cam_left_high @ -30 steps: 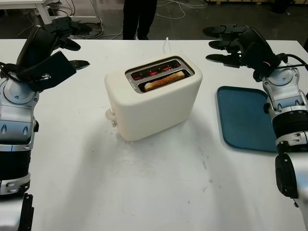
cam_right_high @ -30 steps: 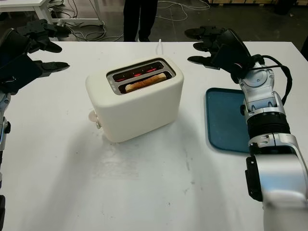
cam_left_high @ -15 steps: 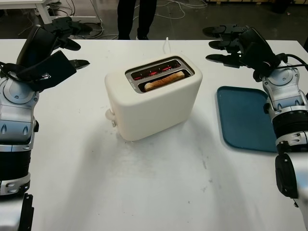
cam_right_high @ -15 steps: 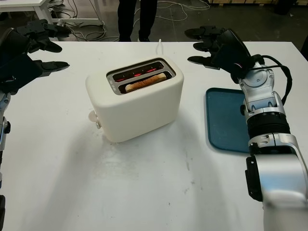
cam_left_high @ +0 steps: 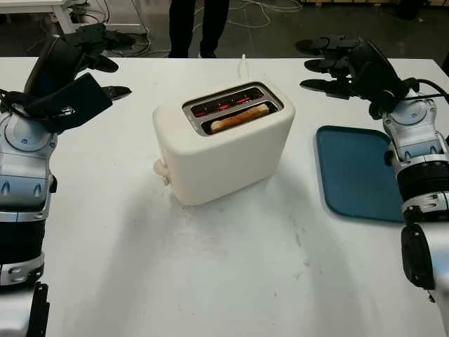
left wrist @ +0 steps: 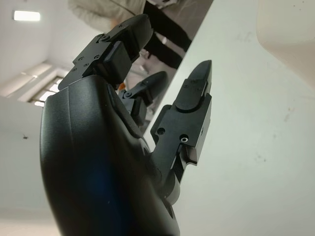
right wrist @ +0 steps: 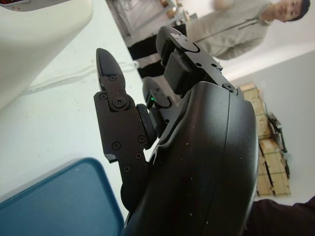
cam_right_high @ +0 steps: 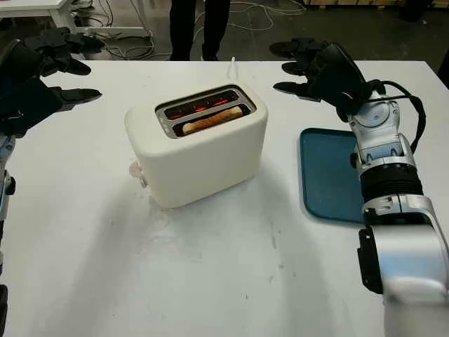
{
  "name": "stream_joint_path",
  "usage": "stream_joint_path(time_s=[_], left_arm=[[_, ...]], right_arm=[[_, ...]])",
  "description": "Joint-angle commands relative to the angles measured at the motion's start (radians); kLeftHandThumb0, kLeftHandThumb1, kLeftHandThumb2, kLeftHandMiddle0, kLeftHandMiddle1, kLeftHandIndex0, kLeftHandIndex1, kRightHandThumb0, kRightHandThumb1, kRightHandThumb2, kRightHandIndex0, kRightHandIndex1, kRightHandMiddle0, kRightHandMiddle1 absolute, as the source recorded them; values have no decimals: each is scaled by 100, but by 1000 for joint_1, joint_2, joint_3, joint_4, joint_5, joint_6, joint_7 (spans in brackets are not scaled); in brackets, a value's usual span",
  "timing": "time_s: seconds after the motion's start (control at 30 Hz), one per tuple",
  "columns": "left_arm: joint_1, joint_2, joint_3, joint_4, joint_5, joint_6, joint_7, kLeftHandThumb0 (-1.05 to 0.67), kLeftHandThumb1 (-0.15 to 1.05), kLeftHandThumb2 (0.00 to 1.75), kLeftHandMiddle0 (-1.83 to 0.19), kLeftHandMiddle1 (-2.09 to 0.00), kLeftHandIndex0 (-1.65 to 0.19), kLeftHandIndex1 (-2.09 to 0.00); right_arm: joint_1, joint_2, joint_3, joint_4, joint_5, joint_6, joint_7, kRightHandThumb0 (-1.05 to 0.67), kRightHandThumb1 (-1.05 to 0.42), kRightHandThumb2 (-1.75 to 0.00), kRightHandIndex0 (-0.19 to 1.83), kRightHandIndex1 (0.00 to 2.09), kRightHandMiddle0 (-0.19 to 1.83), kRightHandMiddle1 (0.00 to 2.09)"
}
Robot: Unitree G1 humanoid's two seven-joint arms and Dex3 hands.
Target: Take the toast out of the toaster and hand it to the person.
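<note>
One toast [cam_left_high: 239,117] sits in toaster [cam_left_high: 223,144]; both robot hands empty, wide.

toast [cam_left_high: 238,117] in toaster [cam_left_high: 223,142] mid-table, tray [cam_left_high: 359,173] right, person [cam_left_high: 198,24] behind

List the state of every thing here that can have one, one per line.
Toaster: upright on the table, far slot glowing red.
Toast: still in the near slot, top edge showing.
Tray: bare, flat on the table, right of the toaster.
Left hand: open, raised left of the toaster.
Right hand: open, raised beyond the tray.
Person: standing past the table's far edge.
</note>
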Motion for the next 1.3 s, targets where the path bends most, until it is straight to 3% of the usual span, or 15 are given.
stream_joint_path(time_s=[0.0,1.27], left_arm=[[19,3,2,7,-6,-17,-6,3,83,1,-42,-84,-53,-41],[28,6,-5,-34,17,20,-1,6,84,0,-43,-81,-55,-35]], right_arm=[[6,-2,-2,11,2,-23,-4,-32,-92,-6,60,0,58,0],[-4,-3,-1,57,-9,-80,-2,-40,-92,-6,62,0,60,0]])
